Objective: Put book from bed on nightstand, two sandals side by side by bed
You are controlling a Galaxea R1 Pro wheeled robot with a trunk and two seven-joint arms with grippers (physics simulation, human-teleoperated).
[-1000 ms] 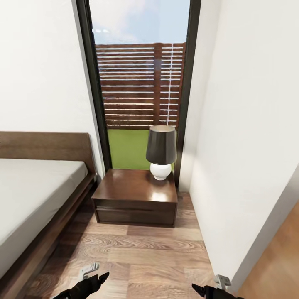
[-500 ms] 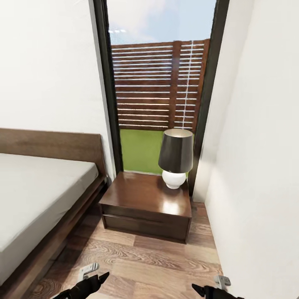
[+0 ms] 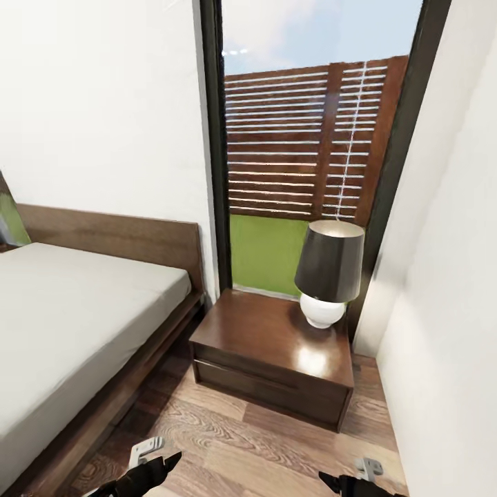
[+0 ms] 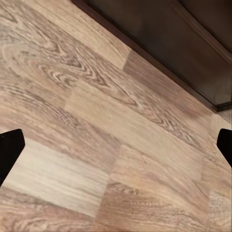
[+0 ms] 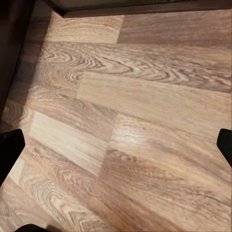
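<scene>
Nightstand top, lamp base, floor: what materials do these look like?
Nightstand: dark-brown wood, glossy finish; its top mirrors a bright spot. Lamp: white round base looks like glazed ceramic or glass, unclear which; the dark shade looks matte. Floor: light-brown wood planks with visible grain, faint sheen.

Both grippers are cut off at the head view's lower edge: left gripper, right gripper. Left of them, the bed runs out of frame. A green-edged thing beyond it is unidentifiable.
</scene>
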